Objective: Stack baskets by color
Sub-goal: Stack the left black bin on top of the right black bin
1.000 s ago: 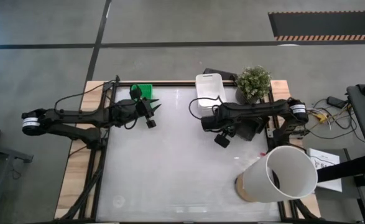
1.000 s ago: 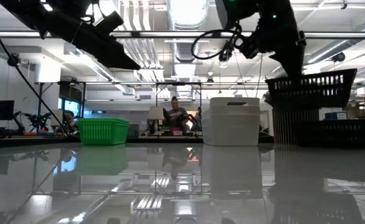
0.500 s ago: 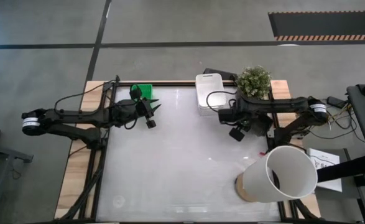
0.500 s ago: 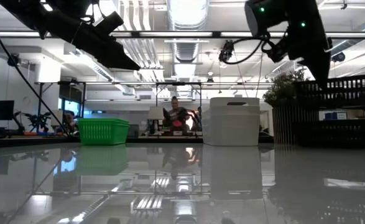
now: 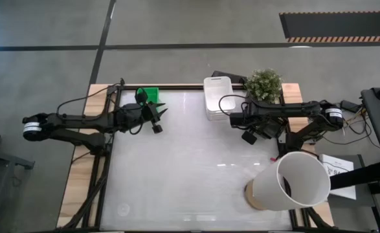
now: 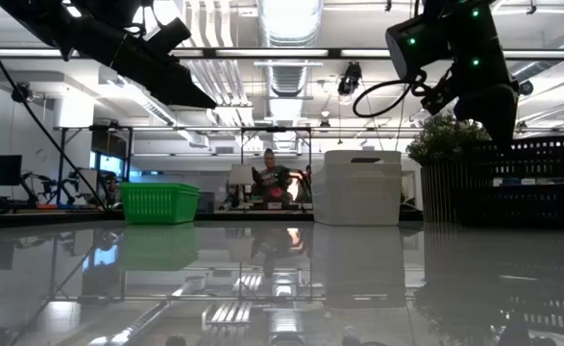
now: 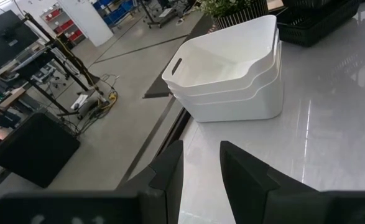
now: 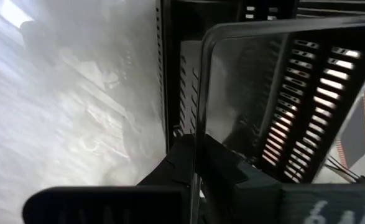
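my right gripper (image 8: 198, 163), clenched on the black basket's (image 8: 306, 87) rim, holds it directly over its black twin (image 6: 522, 204).

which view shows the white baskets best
The left wrist view: the white baskets sit in its upper middle, visibly three nested. The high view shows a small white rectangle from above, the low view one side, the right wrist view none.

Green basket (image 6: 159, 203), white baskets (image 6: 362, 187), black baskets (image 6: 536, 180) along table's far edge.
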